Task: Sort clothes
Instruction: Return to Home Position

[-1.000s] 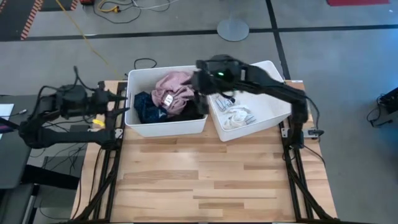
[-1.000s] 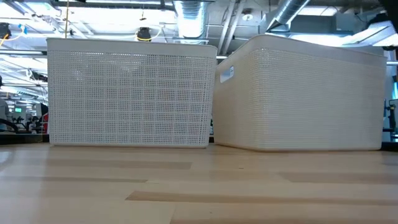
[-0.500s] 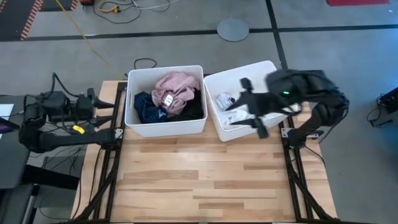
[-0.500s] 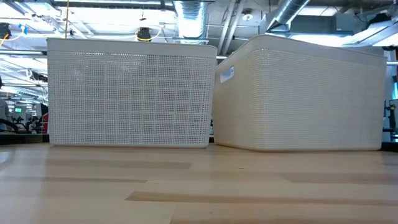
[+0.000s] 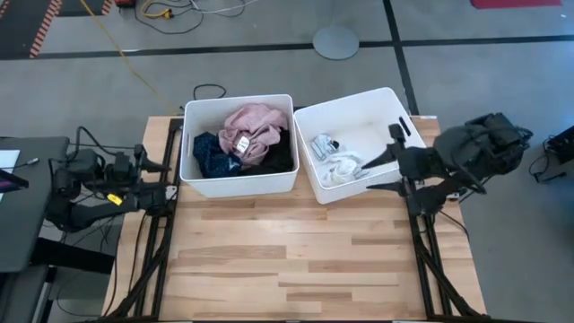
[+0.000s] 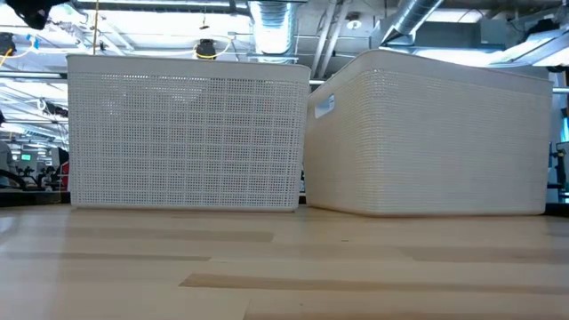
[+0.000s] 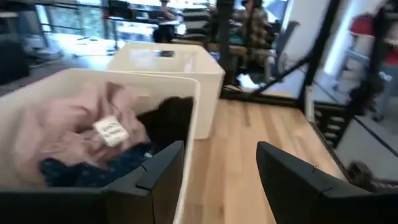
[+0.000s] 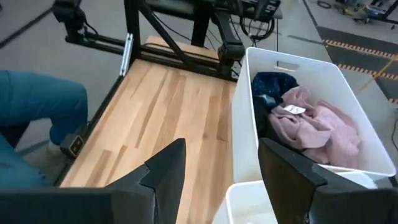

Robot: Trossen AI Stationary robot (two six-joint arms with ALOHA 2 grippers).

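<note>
- The soft pink fabric garment point(image 5: 254, 124) is bunched up on top of the pile in the left white plastic bin point(image 5: 237, 98). It has a small white label point(image 5: 242, 144) showing on it.
- A dark navy patterned garment point(image 5: 207, 154) is stuffed into that same bin on its left side, touching the pink one.
- A black garment point(image 5: 281, 158) fills the bin's front right corner, pressed up against the pink one.
- The small white and grey socks point(image 5: 339, 167) are in the right white plastic bin point(image 5: 346, 99), in a loose little heap on its floor. The rest of that bin is bare.
- The two bins stand side by side at the back of the light wooden table point(image 5: 296, 260). The right one is turned a bit askew, and they're touching or very nearly so toward the back.
- From the low view you only get the perforated front walls, so the contents are hidden there.
- The right gripper point(image 8: 222, 144) hangs over the right-hand edge of the right bin, pointing in toward the bins. Its two dark fingers are spread wide with nothing between them.
- The left gripper point(image 7: 221, 149) sits off the table's left edge by the frame. It's aimed at the left bin but well apart from it, fingers also wide apart and holding nothing.
- A grey floor point(image 5: 269, 63) surrounds the table.
</note>
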